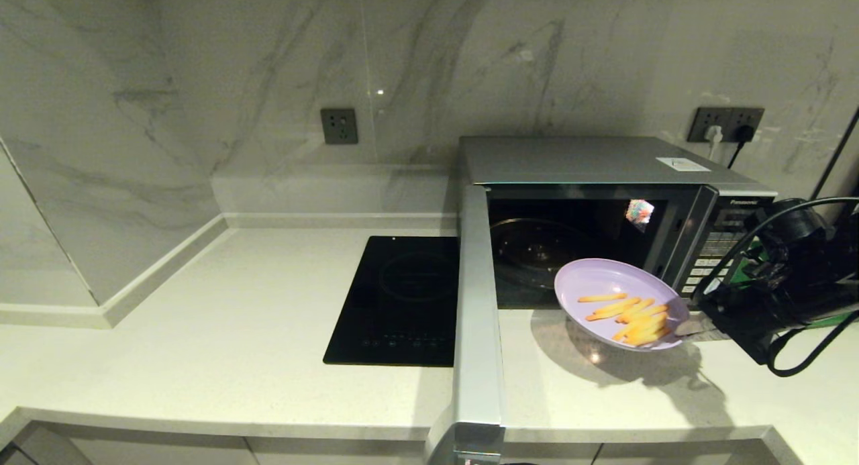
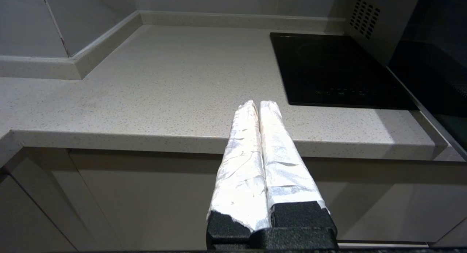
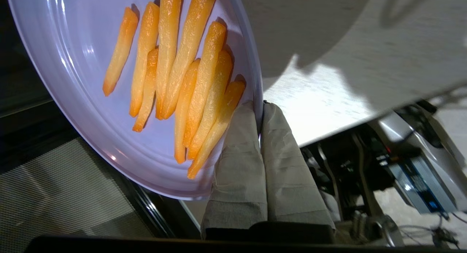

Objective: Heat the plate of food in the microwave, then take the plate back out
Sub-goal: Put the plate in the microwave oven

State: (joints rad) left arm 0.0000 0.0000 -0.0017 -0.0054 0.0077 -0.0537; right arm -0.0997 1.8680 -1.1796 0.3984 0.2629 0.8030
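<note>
The microwave (image 1: 604,183) stands at the back right of the worktop (image 1: 235,331), its door (image 1: 478,304) swung fully out to the front edge, a wall splitting the surface in two. The cavity mouth is open, only the glass turntable (image 1: 530,250) inside. Just before it, the plate of food (image 1: 621,312), pinched at its rim by the right gripper (image 1: 691,327), hangs tilted over the strip of worktop right of the door, partly filling that passage; the arm and its cables crowd the right edge. Left of the door, the flush black hob (image 1: 399,300) and bare worktop leave wide room to the corner walls. The left gripper (image 2: 259,105), fingers together, sits in front of the worktop, higher than its front edge.
</note>
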